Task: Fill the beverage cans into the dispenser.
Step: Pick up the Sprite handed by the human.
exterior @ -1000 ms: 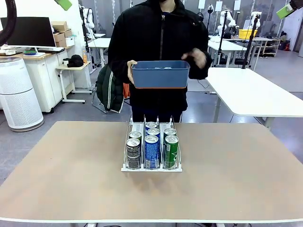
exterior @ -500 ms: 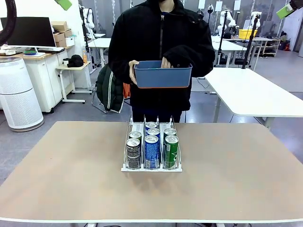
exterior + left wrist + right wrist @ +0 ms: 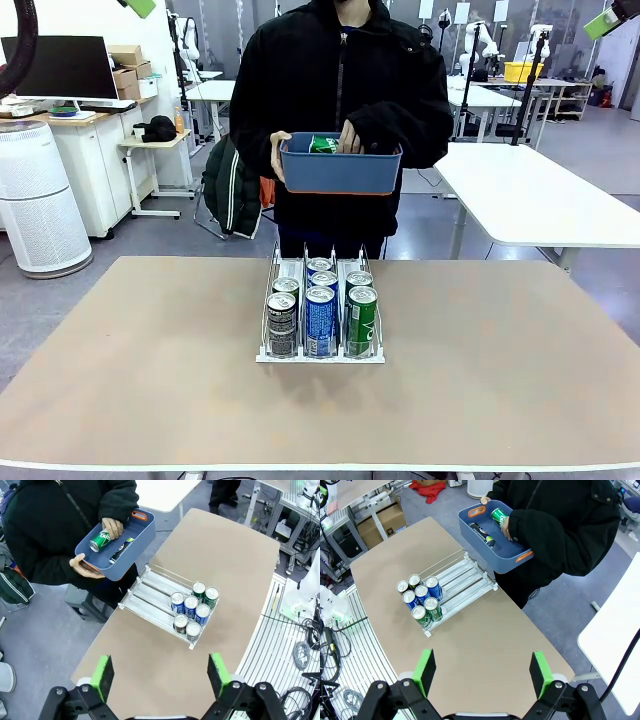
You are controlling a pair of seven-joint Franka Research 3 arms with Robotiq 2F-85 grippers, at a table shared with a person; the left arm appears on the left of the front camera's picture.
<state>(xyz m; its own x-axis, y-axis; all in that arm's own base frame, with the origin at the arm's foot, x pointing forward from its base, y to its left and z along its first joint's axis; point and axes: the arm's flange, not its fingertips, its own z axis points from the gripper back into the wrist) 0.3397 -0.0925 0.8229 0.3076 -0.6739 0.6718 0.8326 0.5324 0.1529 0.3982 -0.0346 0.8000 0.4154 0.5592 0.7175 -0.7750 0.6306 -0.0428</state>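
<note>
The left gripper (image 3: 160, 676) and right gripper (image 3: 482, 672) hang open and empty, seven cans (image 3: 321, 318) stand in the dispenser (image 3: 150, 587) mid-table, and the person (image 3: 340, 80) at twelve o'clock grabs a green can (image 3: 323, 145) in the blue bin (image 3: 340, 172), likely next for a lane's far end.

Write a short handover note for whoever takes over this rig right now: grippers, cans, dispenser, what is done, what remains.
Left gripper: jaws open, empty, high above the table.
Right gripper: the same.
Dispenser mid-table: seven cans at its robot-side end, three in the middle lane, two in each outer lane.
A person holds the blue bin, one hand on a green can in it; a black can lies beside.
Left: load those two cans.
</note>
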